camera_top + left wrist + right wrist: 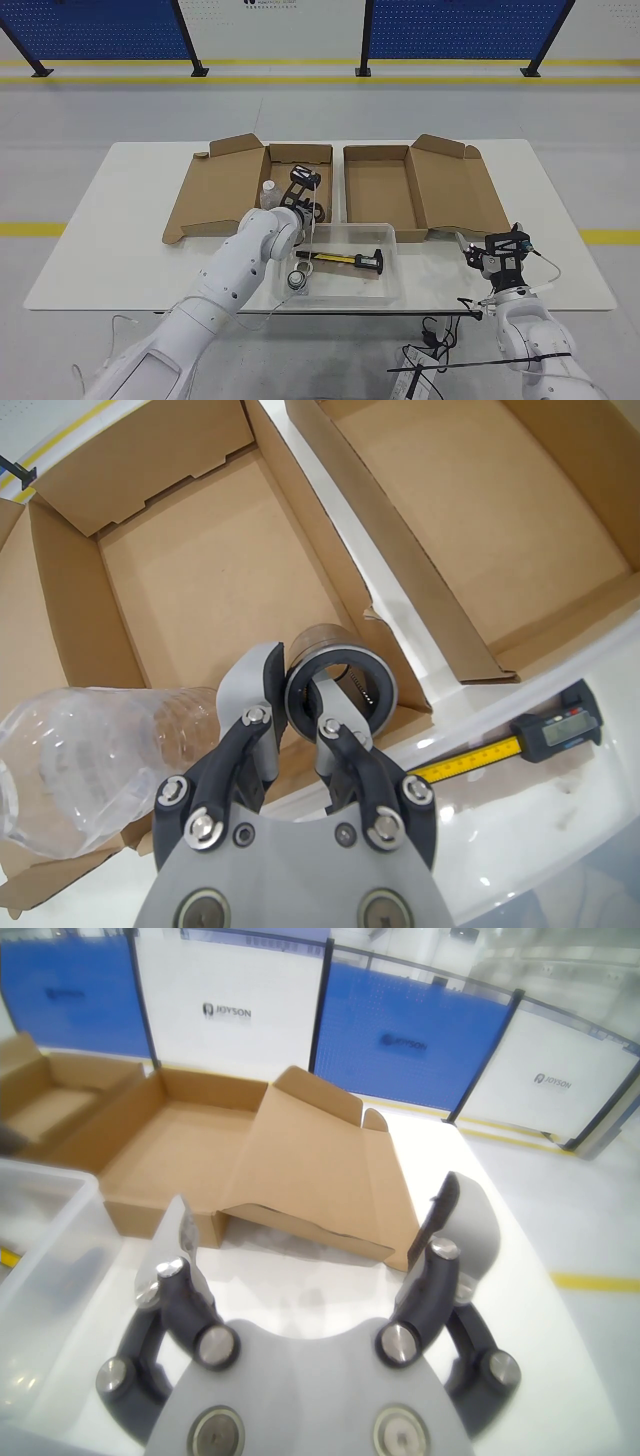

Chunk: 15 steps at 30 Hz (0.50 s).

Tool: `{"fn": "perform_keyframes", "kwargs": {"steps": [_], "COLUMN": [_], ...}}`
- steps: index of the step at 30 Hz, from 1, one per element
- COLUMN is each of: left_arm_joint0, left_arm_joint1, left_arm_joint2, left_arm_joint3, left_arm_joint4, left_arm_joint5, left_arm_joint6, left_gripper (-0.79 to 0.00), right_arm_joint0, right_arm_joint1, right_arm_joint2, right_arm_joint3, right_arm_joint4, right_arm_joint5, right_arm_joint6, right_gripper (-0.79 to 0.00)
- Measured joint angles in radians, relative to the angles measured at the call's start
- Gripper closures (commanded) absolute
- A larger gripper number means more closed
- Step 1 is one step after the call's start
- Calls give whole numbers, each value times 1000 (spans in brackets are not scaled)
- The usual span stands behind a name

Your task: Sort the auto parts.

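Bearing (pixel 382 700) of steel, cylindrical with black end ring, clamped by its wall in left gripper (pixel 295 690), one finger inside the bore, over near end of left brown cardboard box (pixel 210 565), beside clear plastic bottle (pixel 75 760). Right gripper (pixel 315 1198) spread apart over white table (pixel 500 1278).

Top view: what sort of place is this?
Probably a factory-floor or lab work cell: blue perforated partition panels, yellow lines on the grey floor, and a white table with open brown cardboard boxes.

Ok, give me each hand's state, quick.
Left hand: shut on the bearing, one finger inside its bore.
Right hand: open, empty.
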Motion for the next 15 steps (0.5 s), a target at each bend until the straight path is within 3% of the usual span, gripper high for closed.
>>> {"fn": "perform_keyframes", "kwargs": {"steps": [8, 10, 15], "left_arm_joint0": [-9, -11, -14], "left_arm_joint1": [-12, -14, -20], "left_arm_joint2": [-2, -3, -4], "left_arm_joint3": [26, 31, 39], "left_arm_joint4": [-13, -14, -13], "left_arm_joint5": [-1, -2, -6], "left_arm_joint6": [2, 2, 0], "left_gripper": [-6, -120, -194], "right_arm_joint0": [0, 0, 0], "right_arm_joint1": [0, 0, 0], "right_arm_joint2": [0, 0, 0], "right_arm_joint3": [0, 0, 0], "right_arm_joint4": [0, 0, 0], "right_arm_joint5": [0, 0, 0], "right_arm_joint6": [0, 0, 0], "right_gripper": [-785, -785, -785]}}
